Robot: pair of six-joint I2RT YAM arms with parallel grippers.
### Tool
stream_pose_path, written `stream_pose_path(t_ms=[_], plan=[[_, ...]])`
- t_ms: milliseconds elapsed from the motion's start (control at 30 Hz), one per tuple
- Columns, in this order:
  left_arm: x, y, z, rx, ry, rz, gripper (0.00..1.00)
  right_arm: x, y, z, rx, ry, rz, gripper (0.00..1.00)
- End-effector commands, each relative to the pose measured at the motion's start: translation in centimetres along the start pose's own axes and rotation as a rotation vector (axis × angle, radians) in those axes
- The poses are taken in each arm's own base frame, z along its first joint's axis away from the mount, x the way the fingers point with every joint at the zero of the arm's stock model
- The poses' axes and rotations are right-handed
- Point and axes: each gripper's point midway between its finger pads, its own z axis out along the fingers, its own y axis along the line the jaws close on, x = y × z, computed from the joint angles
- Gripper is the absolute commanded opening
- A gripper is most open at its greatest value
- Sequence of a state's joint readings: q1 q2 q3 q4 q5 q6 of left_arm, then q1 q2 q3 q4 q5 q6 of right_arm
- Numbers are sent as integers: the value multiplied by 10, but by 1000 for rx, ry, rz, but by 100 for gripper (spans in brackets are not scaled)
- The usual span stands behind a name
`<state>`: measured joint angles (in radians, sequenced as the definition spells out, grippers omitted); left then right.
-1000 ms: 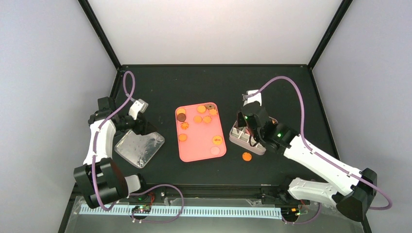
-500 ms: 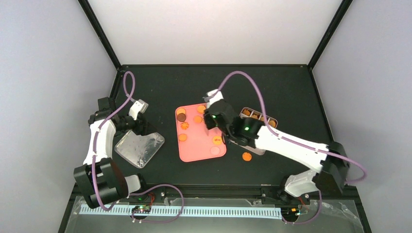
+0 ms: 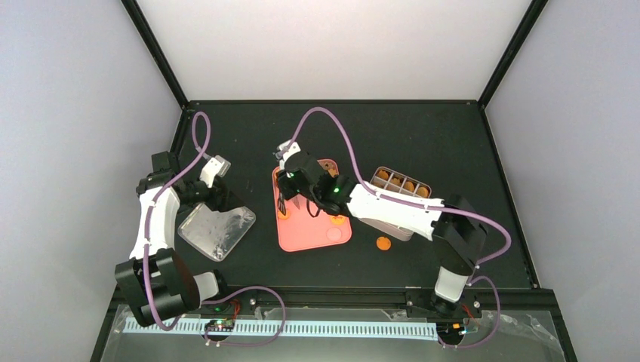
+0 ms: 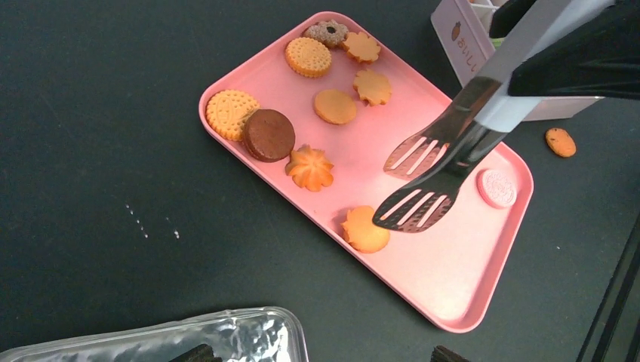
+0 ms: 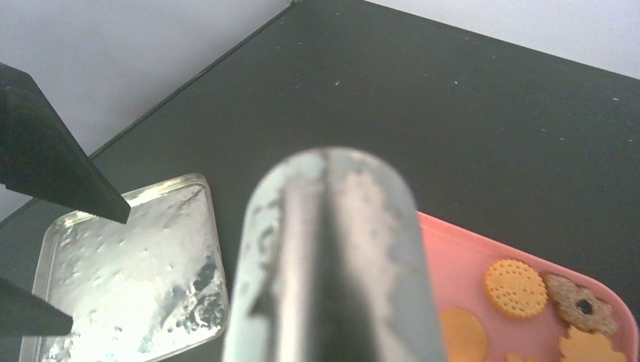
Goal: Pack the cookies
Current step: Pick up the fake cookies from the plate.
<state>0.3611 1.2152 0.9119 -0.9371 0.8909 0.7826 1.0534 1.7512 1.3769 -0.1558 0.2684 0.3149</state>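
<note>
**Tongs poised, nothing lifted yet**

Top view: the right tool point(image 3: 298, 185) clamps the tongs point(image 3: 282, 205) over the pink tray point(image 3: 309, 235), likely to lift without crushing. Four cookies point(image 3: 396, 182) show in the box point(image 3: 389, 223) behind it. The left tool point(image 3: 213, 192) stands wide beside the silver metal tray, probably ready to close up.

Left wrist: ten cookies lie under and around the tongs' parted, empty blades, and one stray point(image 4: 560, 141) sits on the counter point(image 4: 113, 151) beyond.

Right wrist: the tongs' handle fills the lower middle of the frame.
</note>
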Motion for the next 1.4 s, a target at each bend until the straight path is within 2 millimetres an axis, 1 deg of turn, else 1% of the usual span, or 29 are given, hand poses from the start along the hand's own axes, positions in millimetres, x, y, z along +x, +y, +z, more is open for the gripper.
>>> stream_pose_path(t_ms=[0,167,400,733,767,867,1033,1200,1367], plan=[[-8,-1,-9,-19,-14,41,75,-24,17,8,-61,-63,21,37],[-10,-2,-10,-25,-16,50,75,-7,17,21,-54,-25,24,38],[-9,-1,-10,-25,-11,48,75,13,13,29,-43,18,23,39],[-8,-1,-9,-21,-13,42,75,46,2,29,-23,80,24,39],[-8,-1,-8,-21,-12,42,75,51,0,29,-18,88,23,39],[-8,-1,-8,-21,-12,43,75,59,-5,29,0,96,24,39],[-8,-1,-9,-22,-13,42,75,59,-17,22,55,87,-1,33],[-9,0,-9,-21,-14,39,75,46,-29,7,108,41,-26,24],[-8,-1,-8,-18,-15,34,75,34,-40,-8,157,2,-39,12]])
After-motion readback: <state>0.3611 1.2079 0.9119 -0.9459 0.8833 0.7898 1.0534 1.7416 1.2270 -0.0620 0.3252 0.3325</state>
